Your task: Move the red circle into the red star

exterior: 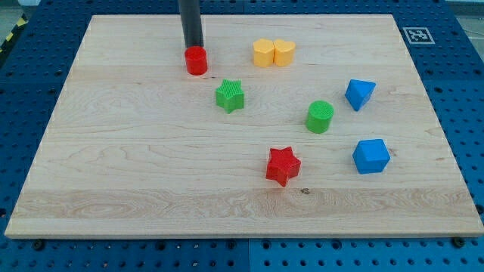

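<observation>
The red circle (196, 61) sits near the view's top, left of centre. My tip (193, 47) stands right behind it, on its top side, touching or nearly touching it. The red star (283, 165) lies well below and to the right, in the lower middle of the board. A green star (229, 96) lies roughly between the two, a little below and right of the red circle.
Two yellow blocks (273, 53) sit side by side, touching, at the top centre. A green circle (320, 116) is right of centre. A blue block (359, 94) and a blue cube (370, 156) are at the right. The wooden board (113, 174) ends in a blue pegboard surround.
</observation>
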